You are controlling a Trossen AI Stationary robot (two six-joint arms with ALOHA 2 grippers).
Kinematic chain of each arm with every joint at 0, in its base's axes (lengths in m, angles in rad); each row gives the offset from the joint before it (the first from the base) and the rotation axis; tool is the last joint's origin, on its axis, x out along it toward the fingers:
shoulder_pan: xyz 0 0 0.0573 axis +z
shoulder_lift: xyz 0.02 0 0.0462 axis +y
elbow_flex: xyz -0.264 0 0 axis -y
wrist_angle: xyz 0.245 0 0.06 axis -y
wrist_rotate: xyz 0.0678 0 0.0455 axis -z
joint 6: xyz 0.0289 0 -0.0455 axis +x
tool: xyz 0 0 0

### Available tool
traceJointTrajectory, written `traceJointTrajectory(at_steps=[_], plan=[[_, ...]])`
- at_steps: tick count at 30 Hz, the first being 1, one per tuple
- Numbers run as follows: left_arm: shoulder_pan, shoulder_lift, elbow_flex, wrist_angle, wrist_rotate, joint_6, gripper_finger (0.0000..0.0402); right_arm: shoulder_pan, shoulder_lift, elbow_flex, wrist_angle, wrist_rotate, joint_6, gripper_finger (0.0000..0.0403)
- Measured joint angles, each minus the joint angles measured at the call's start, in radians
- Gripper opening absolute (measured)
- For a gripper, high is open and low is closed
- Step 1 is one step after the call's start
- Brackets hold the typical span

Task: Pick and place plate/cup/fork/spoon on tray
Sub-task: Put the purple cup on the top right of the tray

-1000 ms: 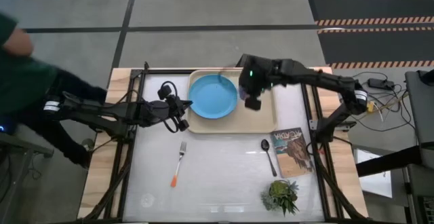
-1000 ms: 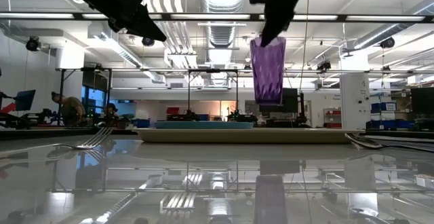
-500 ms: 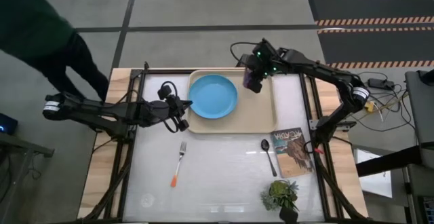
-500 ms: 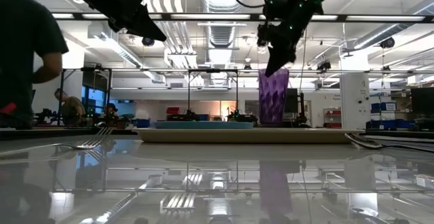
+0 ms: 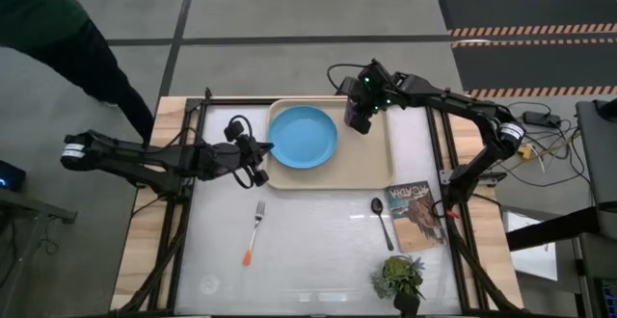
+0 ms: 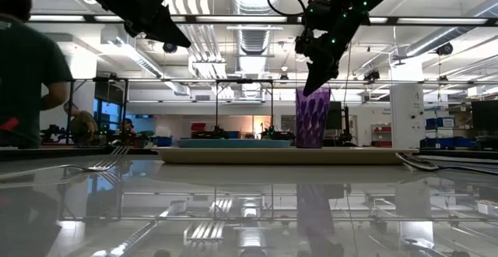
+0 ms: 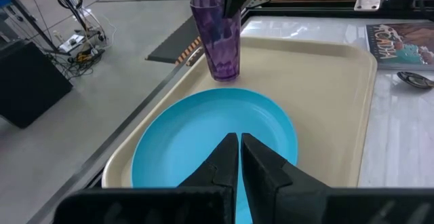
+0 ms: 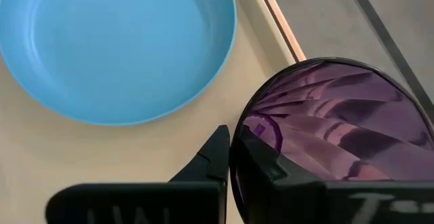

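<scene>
1. High view: the tray point(image 5: 371, 169) lies at the far middle of the table with the plate point(image 5: 303, 136) on its left part. The right gripper point(image 5: 360, 118) is over the tray's far right corner, pinching the cup point(image 5: 359, 119) by its rim. The left gripper point(image 5: 258, 159) waits just off the tray's left edge. The fork point(image 5: 254, 231) lies near-left on the table, and the spoon point(image 5: 382, 220) near-right, beside a book point(image 5: 416, 215); a potted plant point(image 5: 399, 278) sits nearer still. A person point(image 5: 58, 29) stands at far left.

2. Low view: the cup point(image 6: 312, 117) stands upright, and its base seems to rest on the tray point(image 6: 288, 155), though the rim hides the contact. The right gripper point(image 6: 315, 76) reaches down to its lip.

3. Left wrist view: the left gripper point(image 7: 239, 157) has its fingers nearly together and empty, over the plate point(image 7: 203, 139); the cup point(image 7: 218, 36) stands beyond it.

4. Right wrist view: the right gripper point(image 8: 232, 151) clamps the cup point(image 8: 332, 129) wall, beside the plate point(image 8: 112, 47).
</scene>
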Motion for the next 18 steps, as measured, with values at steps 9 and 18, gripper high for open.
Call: traceJointTrajectory(at_steps=[9, 18], plan=[[0.000, 0.000, 0.000, 0.000, 0.000, 0.000, 0.0001, 0.000, 0.000, 0.000, 0.000, 0.055, -0.044, 0.0009], [0.000, 0.000, 0.000, 0.000, 0.000, 0.000, 0.0001, 0.000, 0.000, -0.009, -0.001, 0.052, -0.048, 0.0009]])
